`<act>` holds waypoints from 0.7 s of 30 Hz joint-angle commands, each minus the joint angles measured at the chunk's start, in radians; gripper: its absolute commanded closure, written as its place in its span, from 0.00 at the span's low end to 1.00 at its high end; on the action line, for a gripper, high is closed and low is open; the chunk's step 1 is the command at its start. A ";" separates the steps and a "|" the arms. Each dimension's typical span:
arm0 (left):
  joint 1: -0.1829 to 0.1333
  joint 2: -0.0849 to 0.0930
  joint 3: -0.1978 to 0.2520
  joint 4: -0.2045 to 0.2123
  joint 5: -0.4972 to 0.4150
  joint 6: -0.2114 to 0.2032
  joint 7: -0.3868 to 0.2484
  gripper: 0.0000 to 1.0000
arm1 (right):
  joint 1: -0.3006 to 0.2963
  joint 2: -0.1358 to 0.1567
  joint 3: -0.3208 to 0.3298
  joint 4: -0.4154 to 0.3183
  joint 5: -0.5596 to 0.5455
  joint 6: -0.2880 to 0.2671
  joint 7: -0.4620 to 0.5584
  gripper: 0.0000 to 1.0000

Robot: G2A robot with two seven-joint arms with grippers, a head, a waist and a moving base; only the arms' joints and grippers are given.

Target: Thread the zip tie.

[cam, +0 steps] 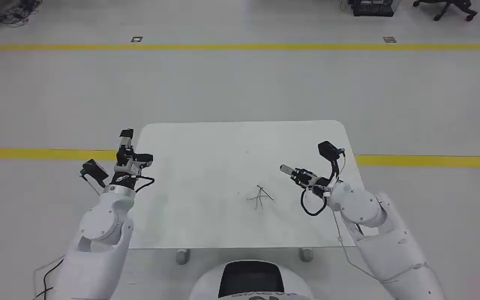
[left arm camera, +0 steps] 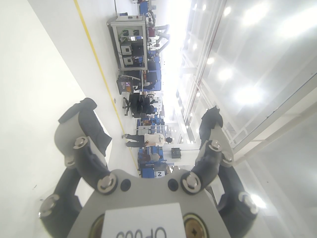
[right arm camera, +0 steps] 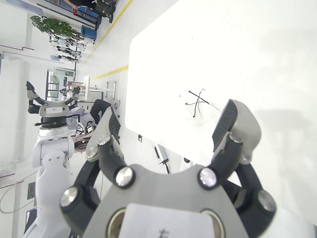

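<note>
Thin black zip ties (cam: 261,196) lie crossed on the white table (cam: 210,172), right of its centre; the right wrist view has the zip ties (right arm camera: 198,101) beyond my fingers. My right gripper (right arm camera: 171,115) is open and empty, held over the table's right side (cam: 289,171), a short way from the ties. At the table's left edge my left gripper (cam: 126,146) is raised and points away from the table; its fingers (left arm camera: 81,122) stand wide open with nothing between them. The left gripper (right arm camera: 53,95) is also seen far off in the right wrist view.
The table's rounded near corner (right arm camera: 128,122) and front edge are some way from the ties. A yellow floor line (cam: 240,47) runs behind the table. Bare tabletop lies between the two arms.
</note>
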 commanded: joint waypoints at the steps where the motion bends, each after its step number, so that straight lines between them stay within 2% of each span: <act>1: 0.000 0.000 0.000 0.000 0.000 0.000 0.000 0.00 | 0.000 0.000 0.000 0.000 0.000 0.000 0.000 0.00; 3: 0.000 0.000 0.000 0.000 0.000 0.000 0.000 0.00 | 0.005 0.001 -0.016 -0.011 -0.042 0.000 0.003 0.00; 8: 0.000 0.000 0.000 0.000 0.000 0.000 0.000 0.00 | 0.068 -0.004 -0.107 -0.022 -0.149 0.053 0.076 0.00; 13: 0.000 0.000 0.000 0.000 0.000 0.000 0.000 0.00 | 0.153 -0.021 -0.191 0.028 -0.257 0.053 0.150 0.00; 16: 0.000 0.000 0.000 0.000 0.000 0.000 0.000 0.00 | 0.198 -0.041 -0.224 0.078 -0.307 0.053 0.184 0.00; 18: 0.000 0.000 0.000 0.000 0.000 0.000 0.000 0.00 | 0.219 -0.055 -0.243 0.095 -0.314 0.053 0.213 0.00; 21: 0.000 0.000 0.000 0.000 0.000 0.000 0.000 0.00 | 0.222 -0.058 -0.245 0.100 -0.317 0.053 0.216 0.00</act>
